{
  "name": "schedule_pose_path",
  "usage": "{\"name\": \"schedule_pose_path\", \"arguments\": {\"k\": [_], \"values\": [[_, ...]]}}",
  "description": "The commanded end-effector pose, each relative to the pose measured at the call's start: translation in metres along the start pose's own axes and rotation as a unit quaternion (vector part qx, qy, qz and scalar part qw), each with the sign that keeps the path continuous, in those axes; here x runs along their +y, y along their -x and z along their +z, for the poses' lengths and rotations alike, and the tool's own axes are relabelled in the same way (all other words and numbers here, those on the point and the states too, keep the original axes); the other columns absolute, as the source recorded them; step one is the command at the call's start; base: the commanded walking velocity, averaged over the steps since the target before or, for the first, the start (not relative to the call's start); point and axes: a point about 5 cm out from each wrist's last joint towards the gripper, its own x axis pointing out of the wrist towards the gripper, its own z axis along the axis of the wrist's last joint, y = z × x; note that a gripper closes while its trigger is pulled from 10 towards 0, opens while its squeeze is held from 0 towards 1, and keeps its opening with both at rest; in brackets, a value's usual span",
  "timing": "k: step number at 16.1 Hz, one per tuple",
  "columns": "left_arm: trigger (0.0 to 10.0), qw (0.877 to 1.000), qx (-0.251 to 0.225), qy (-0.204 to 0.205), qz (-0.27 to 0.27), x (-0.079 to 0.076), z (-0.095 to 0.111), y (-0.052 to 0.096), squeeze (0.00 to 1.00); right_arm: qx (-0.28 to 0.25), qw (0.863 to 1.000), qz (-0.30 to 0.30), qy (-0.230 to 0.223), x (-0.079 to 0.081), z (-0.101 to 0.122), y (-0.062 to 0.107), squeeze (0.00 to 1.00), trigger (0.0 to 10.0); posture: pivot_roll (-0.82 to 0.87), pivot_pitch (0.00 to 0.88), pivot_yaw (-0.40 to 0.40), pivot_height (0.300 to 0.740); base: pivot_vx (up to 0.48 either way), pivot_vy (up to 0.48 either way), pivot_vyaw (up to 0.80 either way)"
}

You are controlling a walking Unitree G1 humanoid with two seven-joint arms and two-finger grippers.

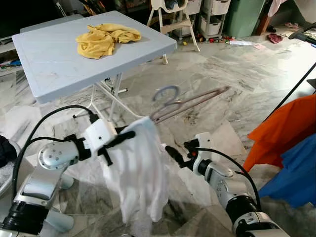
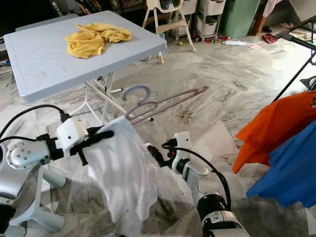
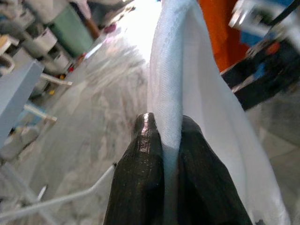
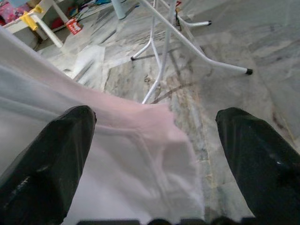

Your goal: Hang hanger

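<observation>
Left gripper (image 3: 164,140) is clamped on a white garment (image 1: 140,168) that droops toward the marble floor (image 1: 232,74). Right gripper (image 4: 154,136) sits spread wide just beside the cloth's edge. Hanger (image 1: 185,102) looks motion-blurred above the garment (grip point hidden), near the grey folding table (image 1: 49,64).

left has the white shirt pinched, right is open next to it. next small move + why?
Probably close the right gripper on the near edge of the white garment. The left gripper is shut on the cloth and holds it up, while the right's fingers stand open on either side of its edge. The hanger is blurred and juts out past the top of the garment.
</observation>
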Motion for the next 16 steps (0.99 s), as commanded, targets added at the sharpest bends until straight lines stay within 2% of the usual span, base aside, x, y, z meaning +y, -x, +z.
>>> {"name": "schedule_pose_path", "arguments": {"k": [1, 2, 3, 4, 5, 6, 8, 9, 10, 12, 13, 14, 16], "values": [[0.0, 1.000, -0.016, -0.007, -0.009, -0.001, 0.010, 0.001, 0.00, -0.012, 1.000, 0.017, 0.008, 0.006, 0.007, -0.006, 1.00, 10.0, 0.01, 0.059, 0.031, 0.740, 0.000, 0.000, 0.00], [0.0, 1.000, -0.016, -0.006, -0.015, -0.002, 0.011, 0.001, 0.00, -0.024, 0.999, 0.034, 0.005, 0.010, 0.010, -0.008, 1.00, 10.0, 0.02, 0.064, 0.033, 0.740, 0.000, 0.000, 0.00], [0.0, 0.999, -0.012, -0.012, -0.034, -0.007, 0.011, 0.003, 0.00, -0.049, 0.995, 0.085, 0.019, 0.021, 0.018, -0.010, 1.00, 10.0, 0.02, 0.064, 0.036, 0.740, 0.000, 0.000, 0.00], [0.0, 0.999, -0.011, -0.013, -0.041, -0.008, 0.011, 0.004, 0.00, -0.048, 0.992, 0.118, 0.026, 0.025, 0.017, -0.010, 0.88, 10.0, 0.03, 0.064, 0.039, 0.740, 0.000, 0.000, 0.00], [0.0, 0.999, -0.009, -0.017, -0.049, -0.009, 0.010, 0.005, 0.00, -0.042, 0.987, 0.148, 0.034, 0.029, 0.016, -0.008, 0.20, 10.0, 0.03, 0.063, 0.041, 0.740, 0.000, 0.000, 0.00], [0.0, 0.998, -0.005, -0.030, -0.059, -0.009, 0.011, 0.006, 0.00, -0.013, 0.979, 0.196, 0.054, 0.032, 0.010, -0.003, 0.00, 10.0, 0.03, 0.065, 0.043, 0.740, 0.000, 0.000, 0.00], [0.0, 0.997, -0.003, -0.041, -0.060, -0.005, 0.013, 0.006, 0.00, 0.031, 0.978, 0.196, 0.068, 0.026, 0.000, 0.000, 0.00, 10.0, 0.02, 0.067, 0.043, 0.740, 0.000, 0.000, 0.00], [0.0, 0.997, -0.005, -0.045, -0.055, -0.003, 0.015, 0.006, 0.00, 0.049, 0.980, 0.171, 0.094, 0.019, -0.005, 0.001, 0.00, 10.0, 0.02, 0.068, 0.043, 0.740, 0.000, 0.000, 0.00], [0.0, 0.997, -0.010, -0.046, -0.058, -0.001, 0.017, 0.006, 0.00, 0.054, 0.982, 0.151, 0.103, 0.013, -0.007, 0.003, 0.00, 10.0, 0.03, 0.069, 0.045, 0.740, 0.000, 0.000, 0.00], [0.0, 0.997, -0.007, -0.048, -0.062, -0.001, 0.016, 0.007, 0.00, 0.060, 0.975, 0.147, 0.156, 0.008, -0.007, 0.008, 0.00, 10.0, 0.03, 0.070, 0.047, 0.740, 0.000, 0.000, 0.00], [0.0, 0.996, 0.000, -0.053, -0.071, 0.000, 0.014, 0.010, 0.00, 0.103, 0.955, 0.133, 0.244, -0.004, -0.012, 0.016, 0.00, 10.0, 0.03, 0.072, 0.051, 0.740, 0.000, 0.000, 0.00], [0.0, 0.995, 0.006, -0.057, -0.077, 0.001, 0.013, 0.012, 0.00, 0.127, 0.937, 0.104, 0.309, -0.020, -0.009, 0.025, 0.00, 10.0, 0.03, 0.073, 0.053, 0.740, 0.000, 0.000, 0.00], [0.0, 0.995, 0.006, -0.061, -0.084, 0.001, 0.014, 0.013, 0.00, 0.088, 0.950, 0.087, 0.287, -0.031, 0.010, 0.028, 0.00, 10.0, 0.04, 0.075, 0.056, 0.740, 0.000, 0.000, 0.00]]}}
